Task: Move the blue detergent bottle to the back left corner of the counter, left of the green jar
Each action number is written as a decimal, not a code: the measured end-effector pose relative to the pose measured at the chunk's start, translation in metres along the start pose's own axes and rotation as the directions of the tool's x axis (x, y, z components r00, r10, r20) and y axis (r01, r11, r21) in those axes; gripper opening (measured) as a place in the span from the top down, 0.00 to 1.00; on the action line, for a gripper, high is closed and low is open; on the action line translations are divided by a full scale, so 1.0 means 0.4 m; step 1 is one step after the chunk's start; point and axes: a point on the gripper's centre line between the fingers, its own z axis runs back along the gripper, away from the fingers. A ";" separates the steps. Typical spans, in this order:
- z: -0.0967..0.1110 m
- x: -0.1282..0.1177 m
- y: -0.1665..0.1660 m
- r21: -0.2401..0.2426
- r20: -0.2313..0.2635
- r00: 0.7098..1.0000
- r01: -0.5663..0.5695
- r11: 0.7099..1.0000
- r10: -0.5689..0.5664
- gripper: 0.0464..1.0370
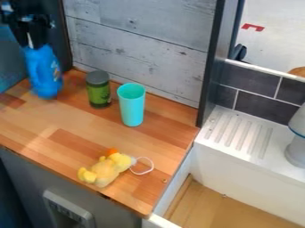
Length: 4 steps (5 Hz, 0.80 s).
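Nearest my camera, a grey cabinet front carries a light grey fitting below the wooden counter. To the right of the cabinet, a white-walled compartment has a wood-coloured floor.

Near the counter's front edge, I observe a yellow plush toy lying on its side. It has an orange part, and a white loop extends from its right end.

Farther back, a turquoise cup stands upright. Just beside it, to the left and slightly behind, stands a green jar with a dark grey lid.

A white ridged surface lies to the right, with a grey and white object at the view's edge. Dark grey tiles line its rear.

At the upper left, my gripper is closed on the top of the blue bottle, left of the jar. The bottle leans slightly; I cannot tell whether its base touches the counter. Pale wood-grain panelling forms the backdrop.
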 end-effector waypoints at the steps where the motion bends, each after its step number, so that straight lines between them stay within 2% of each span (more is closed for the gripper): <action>1: -0.025 0.010 0.000 -0.017 -0.016 1.000 -0.001 1.000 0.001 0.55; 2: -0.025 0.015 0.012 0.014 -0.002 1.000 -0.013 1.000 0.013 0.55; 3: -0.024 0.014 0.013 0.013 -0.005 1.000 -0.014 1.000 0.015 0.50; 4: -0.006 0.018 0.034 -0.026 0.003 1.000 -0.016 1.000 0.016 0.17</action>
